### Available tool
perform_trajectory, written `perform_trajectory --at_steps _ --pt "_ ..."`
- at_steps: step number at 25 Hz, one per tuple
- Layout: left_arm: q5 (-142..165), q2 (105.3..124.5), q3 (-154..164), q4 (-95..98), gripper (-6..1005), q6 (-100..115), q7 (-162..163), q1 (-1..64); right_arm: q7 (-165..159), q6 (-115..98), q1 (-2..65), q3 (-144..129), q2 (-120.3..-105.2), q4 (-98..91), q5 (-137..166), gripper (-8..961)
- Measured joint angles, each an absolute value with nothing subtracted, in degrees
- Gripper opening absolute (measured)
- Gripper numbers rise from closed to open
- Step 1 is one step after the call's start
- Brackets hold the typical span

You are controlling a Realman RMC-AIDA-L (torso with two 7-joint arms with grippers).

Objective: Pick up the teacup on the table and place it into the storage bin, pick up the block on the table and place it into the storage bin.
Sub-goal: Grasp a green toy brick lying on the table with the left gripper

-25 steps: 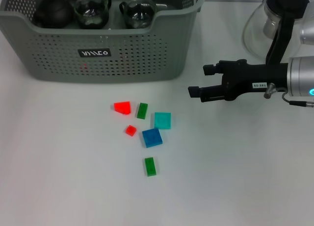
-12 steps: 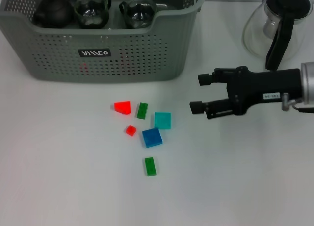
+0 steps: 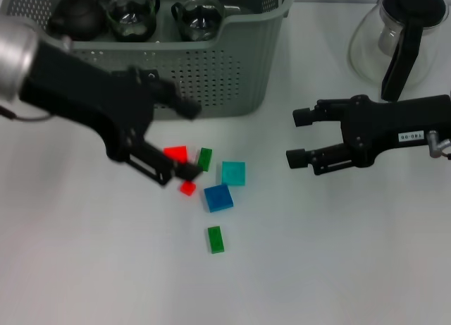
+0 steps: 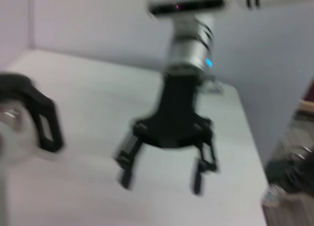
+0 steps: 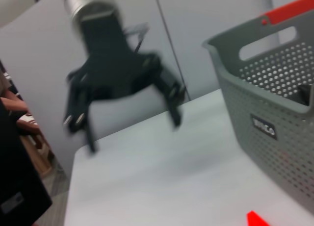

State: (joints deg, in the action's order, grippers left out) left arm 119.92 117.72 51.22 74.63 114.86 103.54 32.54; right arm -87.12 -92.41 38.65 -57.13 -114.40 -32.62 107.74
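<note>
While the bin [image 3: 176,78] stands at the table's [image 3: 338,254] far left side with a dark teapot [image 3: 76,16] and two glass cups [image 3: 132,15] inside it, the blocks lie loose on the white surface just in front of it: a red wedge [image 3: 176,154], a small red block [image 3: 187,188], a green block [image 3: 204,158], a teal block [image 3: 233,173], a blue block [image 3: 218,197] and a second green block [image 3: 215,239] nearest the robot. The left gripper [image 3: 190,140] reaches in from the left over the red wedge, its fingers spread wide, one tip before the bin wall and the other by the small red block. The right gripper [image 3: 299,137] hangs well to the right of the blocks, fingers likewise apart and holding nothing. A glass carafe [image 3: 394,36] with a black handle stands at the far right, behind the right arm. The right wrist view shows the bin's perforated wall, its black label and the red wedge beside it.
</note>
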Motion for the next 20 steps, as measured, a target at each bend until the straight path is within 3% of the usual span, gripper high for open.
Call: perform_trajectory --at_steps 11,20 --pt "136.6 124.1 67.3 76.3 951 105.7 104.3 34.1 -86.7 -89.9 40.7 -58.0 -115.1 -32.6 107.7 936" --pt "140.4 124.33 79.0 74.4 952 98.7 110.4 35.0 -86.6 -88.1 41.4 -58.1 -115.57 -32.6 107.8 933"
